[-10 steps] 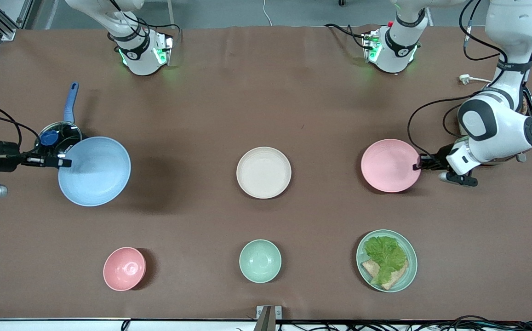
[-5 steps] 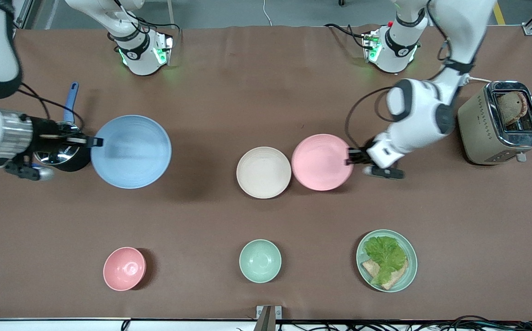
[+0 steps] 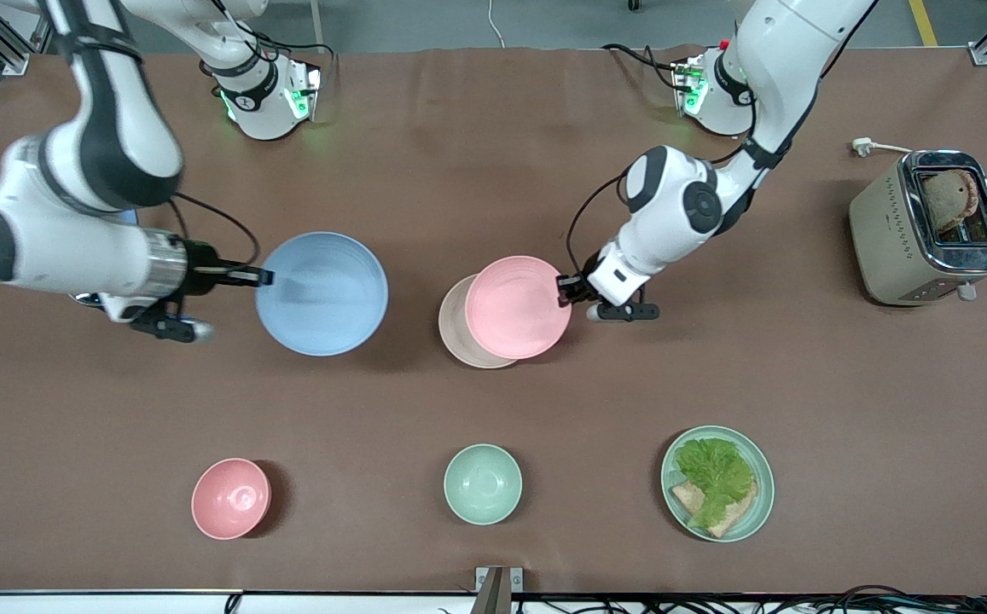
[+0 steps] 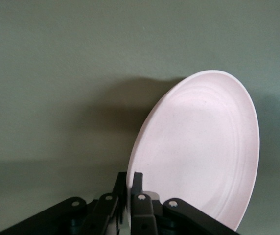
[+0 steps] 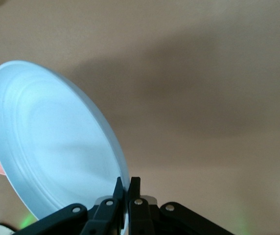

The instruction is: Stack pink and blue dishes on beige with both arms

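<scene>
The pale pink plate (image 3: 517, 307) hangs in the air over most of the beige plate (image 3: 455, 334), of which only a crescent shows. My left gripper (image 3: 563, 290) is shut on the pink plate's rim at the edge toward the left arm's end; the left wrist view shows the pink plate (image 4: 198, 147) pinched by the left gripper (image 4: 128, 180). The pale blue plate (image 3: 322, 293) is held aloft over bare table, toward the right arm's end from the beige plate. My right gripper (image 3: 264, 276) is shut on its rim; in the right wrist view the blue plate (image 5: 52, 147) sits between the right gripper (image 5: 127, 183) fingers.
Nearer the front camera stand a small pink bowl (image 3: 230, 498), a mint-green bowl (image 3: 483, 483) and a mint-green plate (image 3: 757, 515) with lettuce and bread. A toaster (image 3: 928, 228) stands at the left arm's end. A dark pan shows partly under the right arm.
Both arms carried their plates toward the middle. The pink plate went from beside the beige plate to over it. The blue plate came closer to the beige plate.
</scene>
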`<state>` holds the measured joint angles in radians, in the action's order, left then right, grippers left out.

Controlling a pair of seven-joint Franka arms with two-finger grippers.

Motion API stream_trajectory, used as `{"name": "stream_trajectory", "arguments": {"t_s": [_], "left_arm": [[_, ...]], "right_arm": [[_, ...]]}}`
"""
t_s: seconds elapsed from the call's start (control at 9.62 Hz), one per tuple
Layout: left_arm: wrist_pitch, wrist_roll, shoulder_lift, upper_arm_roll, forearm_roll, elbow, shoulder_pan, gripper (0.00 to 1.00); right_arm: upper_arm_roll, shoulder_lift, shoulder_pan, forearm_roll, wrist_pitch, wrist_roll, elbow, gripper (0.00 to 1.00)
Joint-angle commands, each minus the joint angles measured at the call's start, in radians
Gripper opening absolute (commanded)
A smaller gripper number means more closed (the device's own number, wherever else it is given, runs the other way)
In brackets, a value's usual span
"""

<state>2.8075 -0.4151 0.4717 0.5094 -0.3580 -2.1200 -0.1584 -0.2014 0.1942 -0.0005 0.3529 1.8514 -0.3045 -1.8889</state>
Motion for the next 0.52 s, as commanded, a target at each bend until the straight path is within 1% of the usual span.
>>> {"name": "stream_trajectory", "arguments": {"t_s": [0.0,0.1,0.21,0.31,0.42], "left_arm": [[0.038,-0.185,0.105,0.003,0.164,0.066,-0.033,0.01],[0.038,-0.282,0.128,0.003,0.262,0.078,-0.043,0.04],[0.038,-0.392,0.152,0.003,0.360,0.103,-0.050,0.10],[0.038,-0.503,0.165,0.001,0.454,0.110,-0.062,0.28],[0.038,-0.555,0.166,0.001,0.508,0.118,-0.056,0.75]], "right_arm": [[-0.100,-0.024,-0.013,0.006,0.124,-0.097,-0.096,0.01],[-0.146,-0.019,-0.015,0.006,0.178,-0.131,-0.120,0.02],[-0.162,-0.010,-0.013,0.006,0.219,-0.140,-0.140,0.02],[-0.189,0.008,-0.012,0.011,0.226,-0.149,-0.144,0.02],[-0.214,0.025,-0.009,0.027,0.253,-0.200,-0.148,0.02]]}}
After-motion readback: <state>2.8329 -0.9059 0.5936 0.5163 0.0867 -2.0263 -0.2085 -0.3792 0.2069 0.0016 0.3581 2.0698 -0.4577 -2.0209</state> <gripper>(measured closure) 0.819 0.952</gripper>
